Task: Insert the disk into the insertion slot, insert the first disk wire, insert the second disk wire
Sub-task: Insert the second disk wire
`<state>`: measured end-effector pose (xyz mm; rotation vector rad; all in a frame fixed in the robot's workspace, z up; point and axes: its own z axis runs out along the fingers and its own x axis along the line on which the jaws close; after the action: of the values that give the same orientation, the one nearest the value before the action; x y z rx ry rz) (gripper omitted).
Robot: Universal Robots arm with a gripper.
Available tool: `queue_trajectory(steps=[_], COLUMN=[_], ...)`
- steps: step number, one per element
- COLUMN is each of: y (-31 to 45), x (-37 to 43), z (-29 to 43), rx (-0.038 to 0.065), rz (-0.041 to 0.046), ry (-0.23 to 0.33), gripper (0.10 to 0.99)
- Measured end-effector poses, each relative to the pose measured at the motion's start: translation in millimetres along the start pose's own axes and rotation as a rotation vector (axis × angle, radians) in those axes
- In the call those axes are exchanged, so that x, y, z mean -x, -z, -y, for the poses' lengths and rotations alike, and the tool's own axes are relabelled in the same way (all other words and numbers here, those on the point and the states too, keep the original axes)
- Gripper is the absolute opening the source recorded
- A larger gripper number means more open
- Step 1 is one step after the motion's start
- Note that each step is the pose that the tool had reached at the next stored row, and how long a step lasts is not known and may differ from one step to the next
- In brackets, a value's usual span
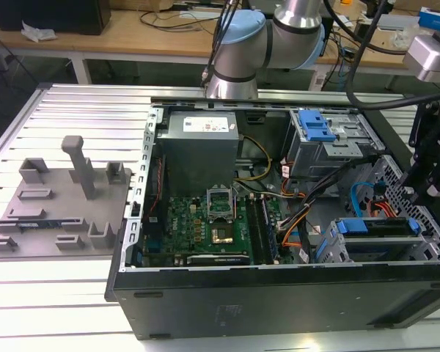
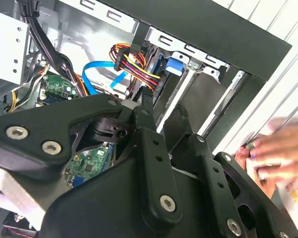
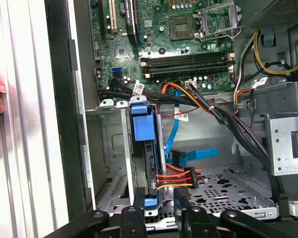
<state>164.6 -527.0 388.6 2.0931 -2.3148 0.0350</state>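
Your gripper [image 3: 161, 210] hovers just above the disk [image 3: 148, 163], already seated in the insertion slot [image 3: 114, 163]; its grip state: can't tell.

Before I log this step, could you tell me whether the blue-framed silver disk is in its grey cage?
In: the blue-framed silver disk sits inside the low grey perforated cage, its blue handle at the opening.

My claw [image 3: 164, 218] is matte black. Beside it, the disk [image 3: 150, 163] shows a bright blue carrier in the grey perforated insertion slot [image 3: 114, 163]. Red, orange and yellow wires [image 3: 174, 179] and a light-blue flat cable [image 3: 196, 154] run beside the disk, near the green motherboard [image 3: 164, 39].
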Motion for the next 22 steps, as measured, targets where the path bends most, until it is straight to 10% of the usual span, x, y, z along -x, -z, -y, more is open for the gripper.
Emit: queue_trajectory(steps=[5, 8, 9, 12, 15, 19, 22], y=[0.0, 0.2, 0.6, -1.0, -2.1, -2.2, -2.5], x=[0.0, 5.8, 16.1, 24.8, 33.7, 51.1, 60.0], z=[0.0, -0.6, -1.9, -4.3, -6.1, -9.0, -10.6], rx=[0.0, -0.002, -0.007, -0.009, -0.013, -0.023, -0.024], rz=[-0.001, -0.0221, -0.0729, -0.0877, -0.1296, -0.2315, -0.2373], ry=[0.0, 0.0, 0.0, -0.001, -0.001, -0.001, -0.001], gripper=[0.365, 0.365, 0.365, 0.365, 0.365, 0.365, 0.365])
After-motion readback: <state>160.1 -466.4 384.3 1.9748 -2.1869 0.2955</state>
